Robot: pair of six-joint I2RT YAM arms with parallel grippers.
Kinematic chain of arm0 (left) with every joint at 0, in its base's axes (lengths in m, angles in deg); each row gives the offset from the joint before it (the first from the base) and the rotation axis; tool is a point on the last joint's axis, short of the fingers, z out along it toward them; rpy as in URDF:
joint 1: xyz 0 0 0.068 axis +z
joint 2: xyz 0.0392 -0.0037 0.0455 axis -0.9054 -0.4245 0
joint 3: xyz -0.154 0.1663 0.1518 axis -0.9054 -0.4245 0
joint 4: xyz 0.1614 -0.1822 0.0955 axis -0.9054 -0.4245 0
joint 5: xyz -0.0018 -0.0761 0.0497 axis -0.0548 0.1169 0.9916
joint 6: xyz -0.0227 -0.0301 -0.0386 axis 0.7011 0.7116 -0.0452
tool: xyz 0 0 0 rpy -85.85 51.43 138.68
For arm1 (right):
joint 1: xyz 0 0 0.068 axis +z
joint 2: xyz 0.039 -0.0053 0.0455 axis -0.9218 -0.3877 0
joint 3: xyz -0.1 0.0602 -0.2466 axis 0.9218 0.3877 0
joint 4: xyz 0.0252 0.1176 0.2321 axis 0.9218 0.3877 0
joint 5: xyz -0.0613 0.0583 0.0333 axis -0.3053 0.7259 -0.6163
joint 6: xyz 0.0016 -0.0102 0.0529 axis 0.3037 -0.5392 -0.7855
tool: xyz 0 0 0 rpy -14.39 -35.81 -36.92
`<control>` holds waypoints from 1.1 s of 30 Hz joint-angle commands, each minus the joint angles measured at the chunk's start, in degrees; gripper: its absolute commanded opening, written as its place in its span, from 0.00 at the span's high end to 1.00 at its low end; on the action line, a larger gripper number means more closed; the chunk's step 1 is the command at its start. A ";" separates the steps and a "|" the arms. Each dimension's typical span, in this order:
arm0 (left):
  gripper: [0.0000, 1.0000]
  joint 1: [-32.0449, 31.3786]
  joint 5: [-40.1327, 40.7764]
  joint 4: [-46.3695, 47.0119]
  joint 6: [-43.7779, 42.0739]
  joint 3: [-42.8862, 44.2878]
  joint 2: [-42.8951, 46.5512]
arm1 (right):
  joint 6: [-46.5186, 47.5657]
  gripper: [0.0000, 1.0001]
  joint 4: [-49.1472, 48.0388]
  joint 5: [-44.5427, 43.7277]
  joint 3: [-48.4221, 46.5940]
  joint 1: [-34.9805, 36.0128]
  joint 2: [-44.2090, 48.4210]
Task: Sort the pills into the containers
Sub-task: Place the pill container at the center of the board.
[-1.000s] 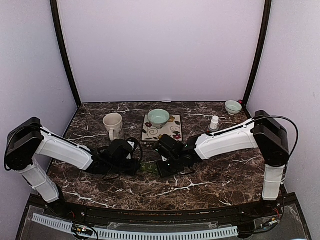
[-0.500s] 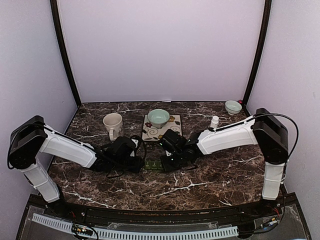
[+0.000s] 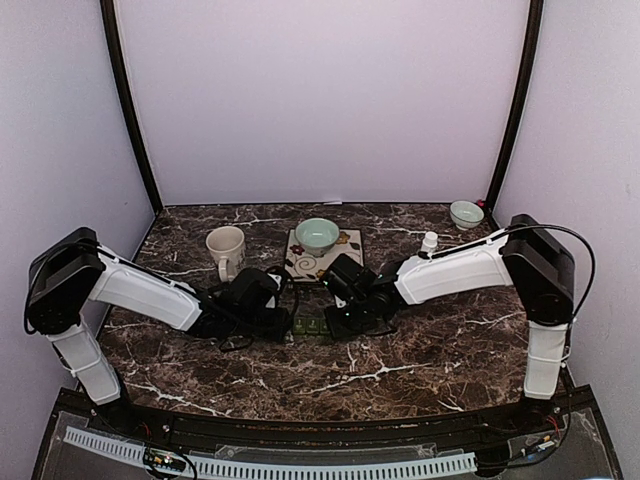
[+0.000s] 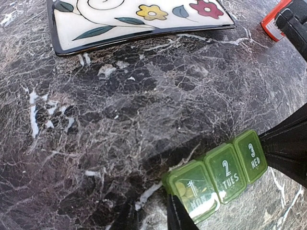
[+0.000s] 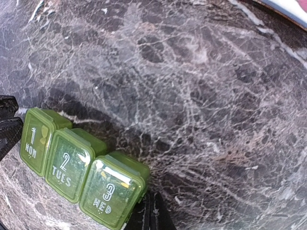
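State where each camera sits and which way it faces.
Top external: high behind the bases, looking down on the marble table; left arm, right arm visible.
Left wrist: low, facing the green pill box; own fingers at bottom.
Right wrist: low, facing the box's WED end; own fingers at bottom.
Shared: all see the pill box.

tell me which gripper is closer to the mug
Left. The left gripper is at the pill box end nearer the mug; the right gripper is at the box's other end.

One camera sits high at the near edge, looking down over the whole worktop [image 3: 440,350]. Two wrist cameras look from very close, from opposite ends, at one green pill box [image 4: 217,179].
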 commanded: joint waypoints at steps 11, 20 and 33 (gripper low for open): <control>0.77 1.39 -2.24 1.23 -1.80 3.35 -1.33 | 1.63 0.96 -3.68 1.43 -4.46 -1.21 -2.84; 0.77 2.05 -2.64 1.31 -2.50 4.23 -2.15 | 1.90 0.96 -3.30 1.42 -5.43 -1.57 -3.48; 0.77 2.59 -2.75 1.19 -2.86 4.38 -2.24 | 2.10 0.95 -2.92 1.45 -5.75 -1.83 -3.84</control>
